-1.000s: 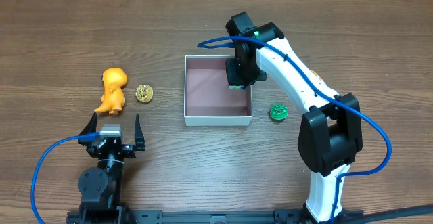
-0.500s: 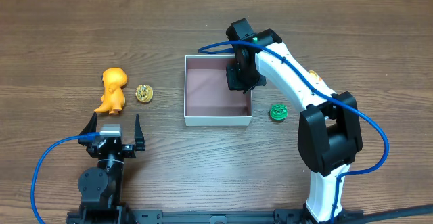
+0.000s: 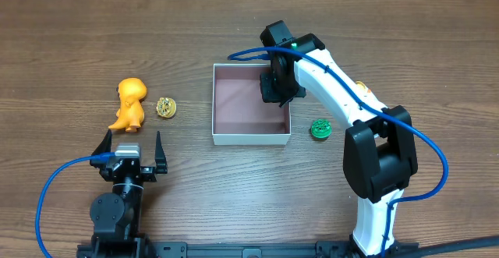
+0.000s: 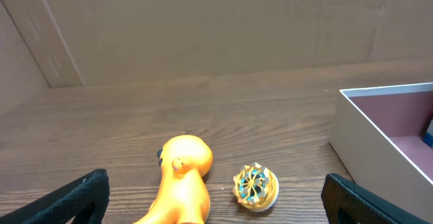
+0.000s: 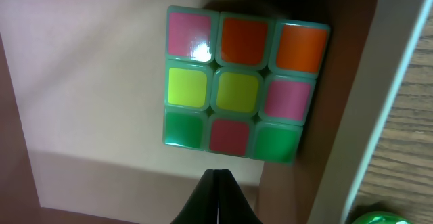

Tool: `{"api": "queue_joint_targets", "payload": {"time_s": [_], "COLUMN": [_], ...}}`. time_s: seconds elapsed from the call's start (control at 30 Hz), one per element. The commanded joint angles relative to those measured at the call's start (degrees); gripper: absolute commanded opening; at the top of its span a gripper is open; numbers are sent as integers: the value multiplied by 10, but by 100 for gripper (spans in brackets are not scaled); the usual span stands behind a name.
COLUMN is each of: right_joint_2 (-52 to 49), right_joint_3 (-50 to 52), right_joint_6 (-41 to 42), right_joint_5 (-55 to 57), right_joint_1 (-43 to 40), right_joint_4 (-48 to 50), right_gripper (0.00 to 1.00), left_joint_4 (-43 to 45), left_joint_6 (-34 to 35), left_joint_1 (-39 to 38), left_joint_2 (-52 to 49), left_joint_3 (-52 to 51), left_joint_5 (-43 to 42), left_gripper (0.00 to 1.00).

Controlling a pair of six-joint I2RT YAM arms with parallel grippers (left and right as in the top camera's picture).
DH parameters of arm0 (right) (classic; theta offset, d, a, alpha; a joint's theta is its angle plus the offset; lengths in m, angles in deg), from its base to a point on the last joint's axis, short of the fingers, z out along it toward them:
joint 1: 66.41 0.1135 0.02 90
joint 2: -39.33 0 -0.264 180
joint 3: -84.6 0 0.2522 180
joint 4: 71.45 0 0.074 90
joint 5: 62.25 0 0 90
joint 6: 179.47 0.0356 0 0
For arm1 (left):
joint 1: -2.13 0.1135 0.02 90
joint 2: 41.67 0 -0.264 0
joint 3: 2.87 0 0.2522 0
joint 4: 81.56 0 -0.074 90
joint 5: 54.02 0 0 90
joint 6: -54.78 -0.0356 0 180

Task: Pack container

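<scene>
The container point(image 3: 251, 139) is a shallow white-walled box with a pinkish-brown floor at the table's middle. My right gripper point(image 3: 277, 84) hangs over its far right corner. In the right wrist view its fingers point(image 5: 216, 183) are shut and empty above a multicoloured puzzle cube point(image 5: 243, 82), which lies on the container floor against the right wall point(image 5: 379, 95). The cube is hidden under the arm in the overhead view. My left gripper point(image 3: 130, 149) is open and empty near the front left, its fingers point(image 4: 216, 195) spread wide.
An orange dinosaur toy point(image 3: 129, 104) point(image 4: 183, 176) and a small round gold toy point(image 3: 166, 107) point(image 4: 256, 186) lie left of the container. A green round toy point(image 3: 320, 128) point(image 5: 379, 217) lies just outside its right wall.
My right gripper has shifted slightly over the container's far right corner and then held still. The left arm and the toys have not moved.
</scene>
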Motion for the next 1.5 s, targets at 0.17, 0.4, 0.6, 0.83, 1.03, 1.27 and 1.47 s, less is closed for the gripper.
{"api": "queue_joint_targets", "payload": {"time_s": [0.17,0.4,0.6,0.83,1.03,1.27,1.47], "right_joint_2": [-4,-10,-19,-31,-31,-31,-31], "right_joint_3": [4,4,4,4,3,4,3], "right_joint_6": [2,2,2,2,2,2,2], "right_joint_5": [-1,-1,-2,-1,-1,-1,-1], "right_joint_1": [3,3,3,3,3,3,3], "right_joint_4": [4,10,10,12,19,29,34], "right_gripper": [4,4,4,4,4,4,4], "left_joint_4": [1,1,1,1,1,1,1], "left_joint_6": [3,3,3,3,3,3,3], "left_joint_1": [3,3,3,3,3,3,3], "left_joint_2": [2,2,2,2,2,2,2], "left_joint_3": [-2,-2,-2,-2,-2,-2,-2], "left_joint_5": [-9,-9,-9,-9,-9,-9,-9], "left_gripper": [100,100,100,100,100,100,100]}}
